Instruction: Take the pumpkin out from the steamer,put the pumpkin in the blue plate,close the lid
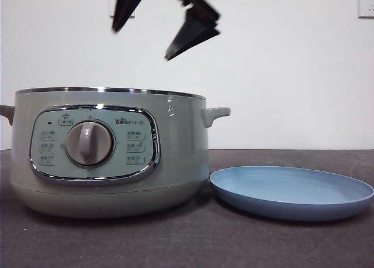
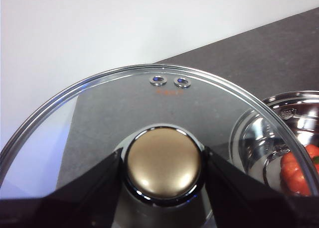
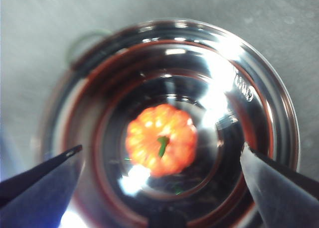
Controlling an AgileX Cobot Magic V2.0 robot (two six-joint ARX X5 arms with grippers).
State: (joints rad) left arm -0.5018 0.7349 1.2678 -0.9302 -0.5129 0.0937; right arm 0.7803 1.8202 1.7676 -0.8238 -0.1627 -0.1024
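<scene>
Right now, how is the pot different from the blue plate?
The pot is tall, deep and pale green; the blue plate is low and shallow. The pot holds a small orange pumpkin, seen from above, while the plate holds nothing. The pot has side handles and a dial; the plate is plain. Both are round and sit on the dark table, side by side.

Right pincer (image 3: 162, 161) agape, left pincer (image 2: 163, 171) clamped

Front view is sharp and evenly lit, with a soft shadow under the blue plate (image 1: 292, 192) and small glints on the steamer (image 1: 111, 154) rim. Right wrist view is blurred overall; hard glare blows out the steel bowl around the pumpkin (image 3: 161, 139). Lid (image 2: 149, 138) knob reflects light.
</scene>
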